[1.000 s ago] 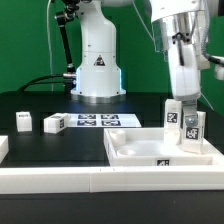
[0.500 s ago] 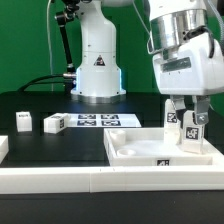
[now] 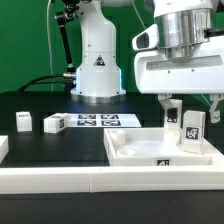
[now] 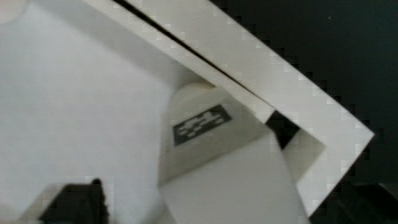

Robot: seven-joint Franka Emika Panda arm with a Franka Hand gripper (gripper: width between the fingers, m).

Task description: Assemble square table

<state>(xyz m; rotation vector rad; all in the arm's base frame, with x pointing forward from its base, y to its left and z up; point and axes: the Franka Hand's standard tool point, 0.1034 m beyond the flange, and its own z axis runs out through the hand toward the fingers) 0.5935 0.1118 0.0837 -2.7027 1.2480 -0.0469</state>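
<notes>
The square table top [image 3: 150,150], a white tray with a raised rim and a tag on its front, lies at the exterior view's right. Two white tagged legs stand upright in its far right part: one [image 3: 172,118] and one [image 3: 194,125]. My gripper [image 3: 190,103] hangs just above them, open, its fingers [image 3: 165,102] spread wide to either side of the leg tops. In the wrist view a tagged leg [image 4: 210,130] stands in the tray's corner [image 4: 267,80]. One dark finger [image 4: 71,203] stays clear of it.
Two more tagged legs [image 3: 22,121] [image 3: 54,123] sit on the black table at the exterior view's left. The marker board [image 3: 100,121] lies in front of the robot base [image 3: 97,65]. Long white border rails [image 3: 60,180] run along the front edge.
My wrist has turned about its vertical axis from side-on to face-on over the two upright legs. The fingers, earlier close around the right leg's top, now show spread apart.
</notes>
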